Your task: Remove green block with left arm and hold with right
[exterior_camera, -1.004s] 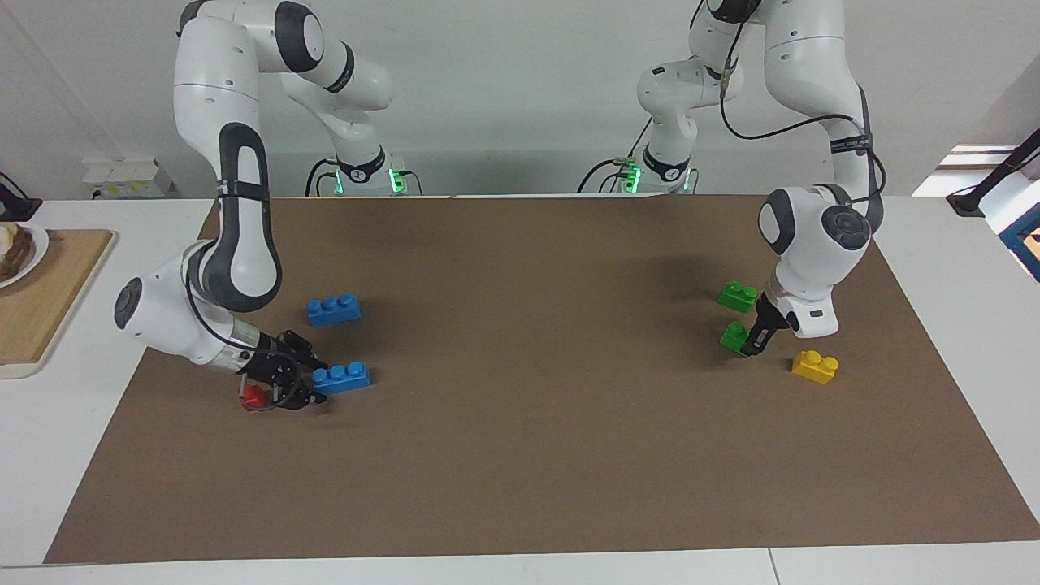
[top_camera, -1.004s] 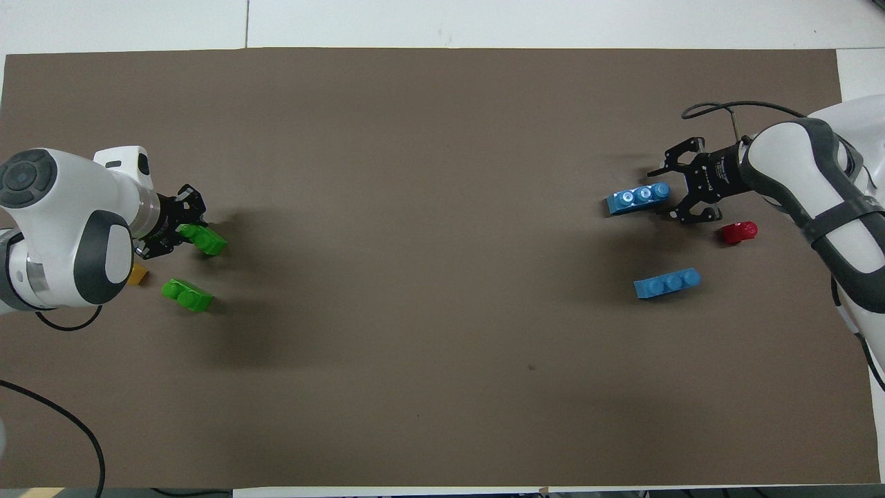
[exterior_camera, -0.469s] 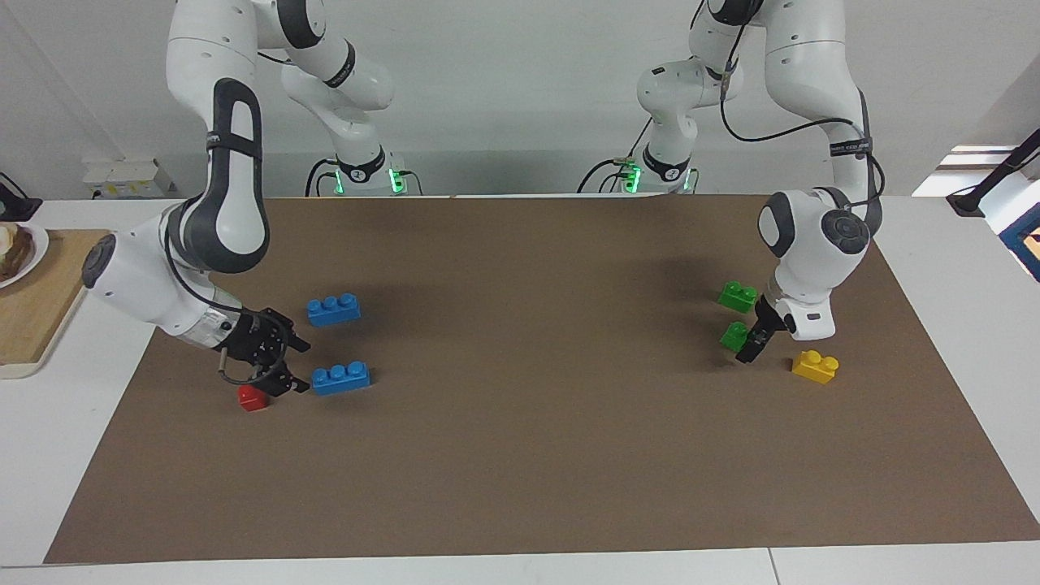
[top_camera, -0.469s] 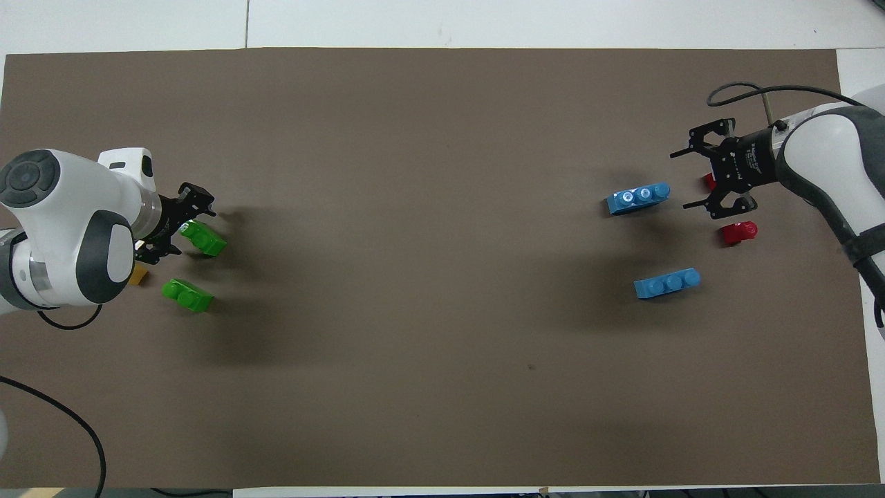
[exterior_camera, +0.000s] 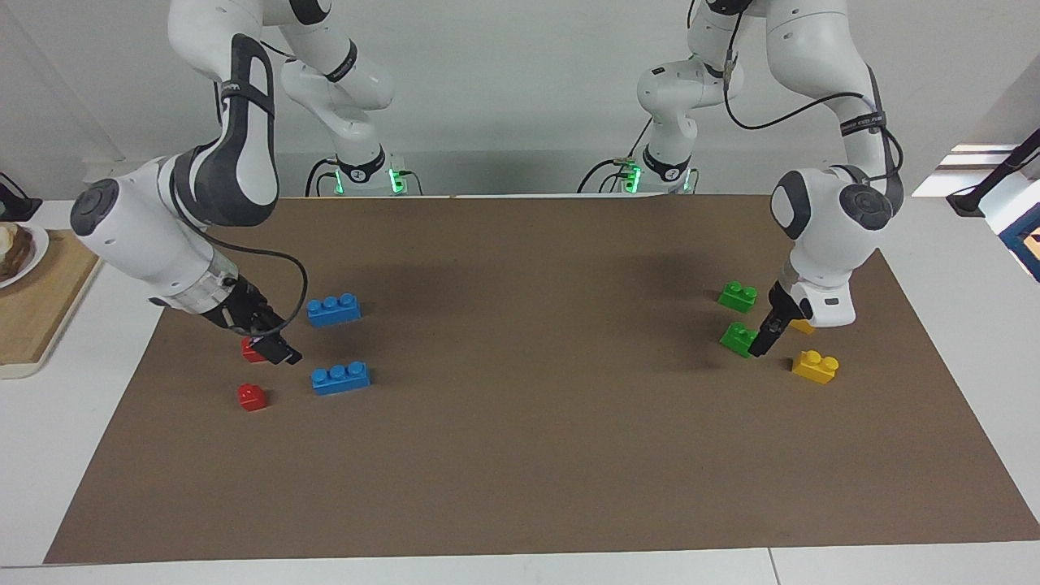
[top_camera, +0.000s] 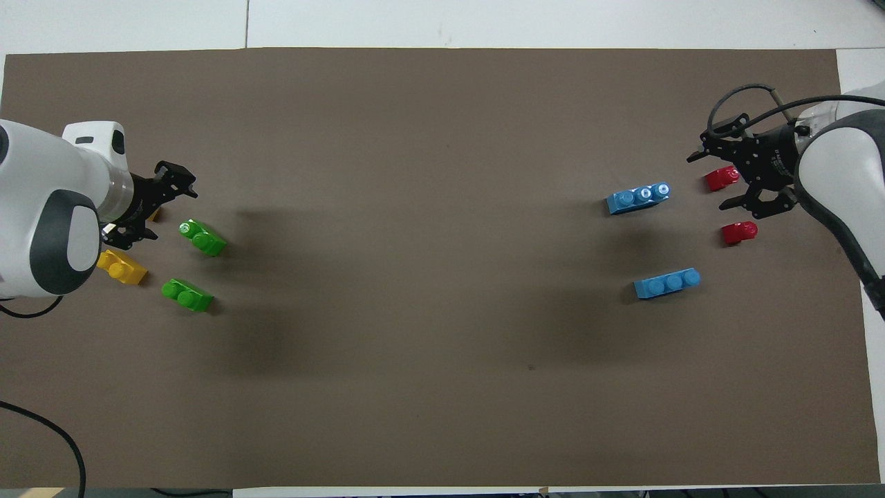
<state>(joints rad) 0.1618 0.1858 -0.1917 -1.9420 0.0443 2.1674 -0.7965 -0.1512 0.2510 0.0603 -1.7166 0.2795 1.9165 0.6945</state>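
Observation:
Two green blocks lie on the brown mat at the left arm's end: one farther from the robots [exterior_camera: 738, 339] [top_camera: 202, 237] and one nearer [exterior_camera: 738, 296] [top_camera: 187, 295]. My left gripper [exterior_camera: 762, 346] [top_camera: 160, 211] is open and empty, just off the farther green block, toward the left arm's end of the table, not touching it. My right gripper [exterior_camera: 280, 353] [top_camera: 712, 181] is open and hangs over a red block [exterior_camera: 253, 349] [top_camera: 720, 178] at the right arm's end.
Beside the left gripper lie a yellow brick [exterior_camera: 815, 366] [top_camera: 122, 267] and a second yellow one, half hidden [exterior_camera: 803, 327]. Two blue bricks [top_camera: 639, 198] [top_camera: 667, 283] and another red block [top_camera: 740, 232] lie near the right gripper. A wooden board [exterior_camera: 41, 292] sits off the mat.
My left gripper opened off the farther green block and drew back toward its end of the table. My right gripper left the blue brick's end, rose and moved over a red block.

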